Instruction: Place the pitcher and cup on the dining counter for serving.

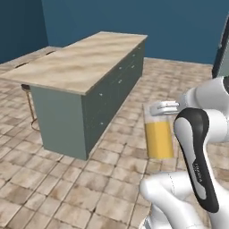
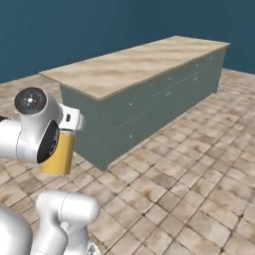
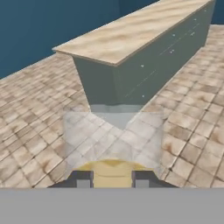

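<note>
My gripper (image 1: 163, 108) is shut on the rim of the pitcher (image 1: 159, 137), a clear cylinder about half full of orange-yellow liquid, held upright above the tiled floor. In the right base view the pitcher (image 2: 59, 155) hangs under the gripper (image 2: 74, 122), partly behind my arm. In the hand view the dark fingertips of the gripper (image 3: 113, 179) clamp the pitcher (image 3: 113, 168) wall. The dining counter (image 1: 80, 62) (image 2: 134, 64) (image 3: 135, 33), beige marble over grey-green drawers, stands ahead, with its near end a short way beyond the pitcher. The cup is out of view.
A thin-legged stool (image 1: 29, 103) stands at the counter's far left side. A dark tall unit (image 1: 222, 49) rises at the right edge. Brown tiled floor (image 2: 189, 179) lies open between me and the counter, and blue walls stand behind.
</note>
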Robot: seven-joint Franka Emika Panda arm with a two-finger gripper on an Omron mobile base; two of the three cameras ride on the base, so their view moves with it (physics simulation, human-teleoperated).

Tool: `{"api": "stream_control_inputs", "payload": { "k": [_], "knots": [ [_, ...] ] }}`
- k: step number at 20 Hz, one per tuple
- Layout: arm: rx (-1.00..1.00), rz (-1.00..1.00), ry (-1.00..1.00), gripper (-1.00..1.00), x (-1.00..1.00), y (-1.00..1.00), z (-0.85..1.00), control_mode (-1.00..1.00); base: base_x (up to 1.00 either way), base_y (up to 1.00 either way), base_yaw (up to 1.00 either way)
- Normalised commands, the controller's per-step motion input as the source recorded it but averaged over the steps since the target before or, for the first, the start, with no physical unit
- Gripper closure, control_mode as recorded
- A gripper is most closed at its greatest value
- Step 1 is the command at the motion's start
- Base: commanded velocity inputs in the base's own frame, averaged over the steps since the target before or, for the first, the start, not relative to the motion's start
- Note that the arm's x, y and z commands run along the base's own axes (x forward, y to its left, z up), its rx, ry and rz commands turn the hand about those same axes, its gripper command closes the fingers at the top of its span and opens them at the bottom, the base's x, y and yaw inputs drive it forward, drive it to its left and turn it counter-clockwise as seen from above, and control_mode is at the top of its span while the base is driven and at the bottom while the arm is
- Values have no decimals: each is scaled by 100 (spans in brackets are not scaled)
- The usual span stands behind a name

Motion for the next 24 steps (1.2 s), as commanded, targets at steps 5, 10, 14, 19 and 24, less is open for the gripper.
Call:
{"api": "stream_control_inputs", "payload": {
  "k": [5,10,14,19,24],
  "knots": [
    [0,0,0,100,0,0,0,100,100,93,1],
    [0,0,0,100,0,0,0,100,100,100,-7],
    [0,0,0,100,0,0,0,100,100,100,-31],
    [0,0,0,100,0,0,0,100,100,100,-43],
    [0,0,0,100,0,0,0,100,100,100,-43]
  ]
}}
